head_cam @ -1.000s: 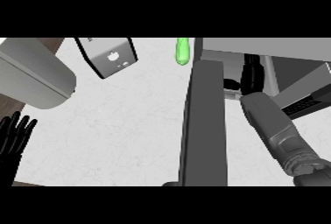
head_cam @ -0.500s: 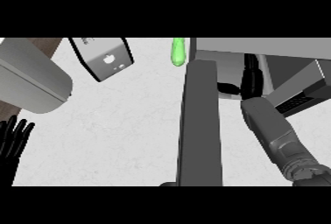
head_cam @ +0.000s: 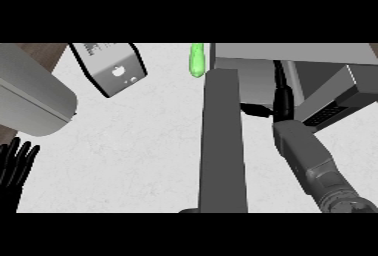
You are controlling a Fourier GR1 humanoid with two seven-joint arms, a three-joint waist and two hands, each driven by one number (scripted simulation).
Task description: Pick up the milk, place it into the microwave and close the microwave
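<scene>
Microwave [head_cam: 295,52] space fills the view from 12 to 3 o'clock, and its door [head_cam: 221,140] is seen swung open, edge-on, as one long dark grey slab running from the centre down to 6 o'clock. The right hand [head_cam: 281,100] is reached into the opening at about 2 o'clock, with its grey forearm stretched back toward 4 o'clock. Whether that hand is spread or closed round anything cannot be told, since it shows only as a narrow black shape. One tilted grey block [head_cam: 347,90] with a dark end face is seen just beside it at 3 o'clock. The milk cannot be picked out with certainty anywhere in the view, so its place inside or outside the microwave cannot be told.

On the white counter [head_cam: 140,155] one grey box with a white logo [head_cam: 111,67] lies at 11 o'clock, one green object [head_cam: 197,61] at 12 o'clock just beside the door's far end, and one large rounded grey body [head_cam: 29,100] at 9 o'clock. The left hand [head_cam: 15,167] is held wide at 8 o'clock, fingers up and holding nothing.
</scene>
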